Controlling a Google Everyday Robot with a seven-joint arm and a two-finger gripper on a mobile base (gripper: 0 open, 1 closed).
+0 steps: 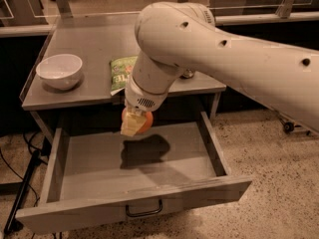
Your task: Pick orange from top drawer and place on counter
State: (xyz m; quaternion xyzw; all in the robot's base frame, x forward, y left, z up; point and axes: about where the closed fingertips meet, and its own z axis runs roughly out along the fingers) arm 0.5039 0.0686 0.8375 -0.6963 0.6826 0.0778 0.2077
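The orange (146, 123) is held in my gripper (133, 123), lifted above the back of the open top drawer (134, 166), just below the counter's front edge. The gripper's pale fingers (128, 126) are shut on the orange and cover most of it. The drawer is pulled out, its inside bare, with a dark shadow under the fruit and a dark wire handle (143, 210) on its front panel. The grey counter (89, 49) lies above and behind it. My large white arm (209, 49) reaches in from the right across the counter.
A white bowl (59, 70) stands on the counter's left. A green snack bag (119, 73) lies near the counter's front edge, partly behind my arm. A small metallic thing (188, 74) peeks out behind the arm. Cables (25, 183) hang left of the drawer.
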